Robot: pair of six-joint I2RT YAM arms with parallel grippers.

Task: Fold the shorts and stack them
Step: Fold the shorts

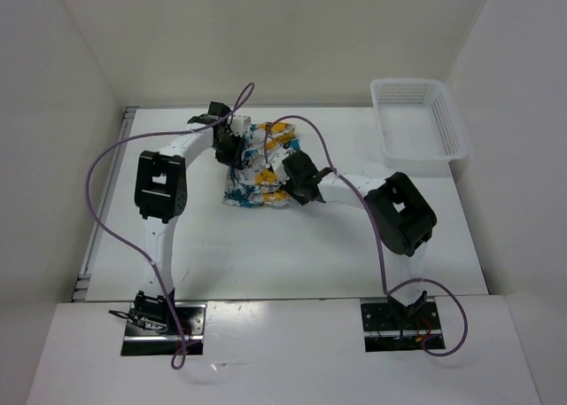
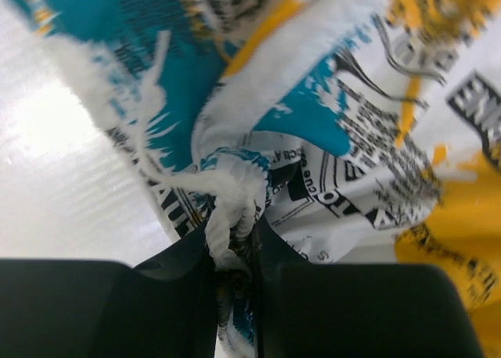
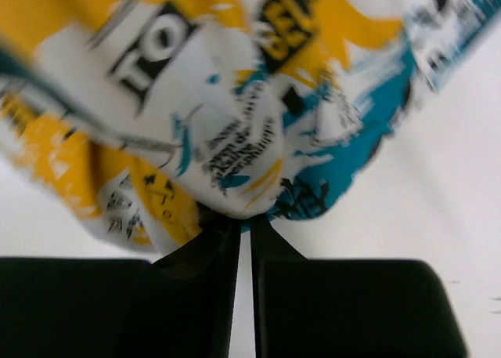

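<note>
Top external: the shorts lay bunched on the white table, mid-rear. The left gripper was at their left edge and the right gripper at their right. A white basket stood well apart, right rear.

Left wrist: the left gripper was pressed together, pinching a twisted, frayed fold of the shorts.

Right wrist: the right gripper was drawn nearly together, nipping the lowest fold of the shorts.

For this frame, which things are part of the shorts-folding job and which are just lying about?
In the job:
shorts, bunched between the arms
left gripper, pinching their fabric
right gripper, closed on their fabric

Lying about:
white basket, far right, apart from the shorts
</note>
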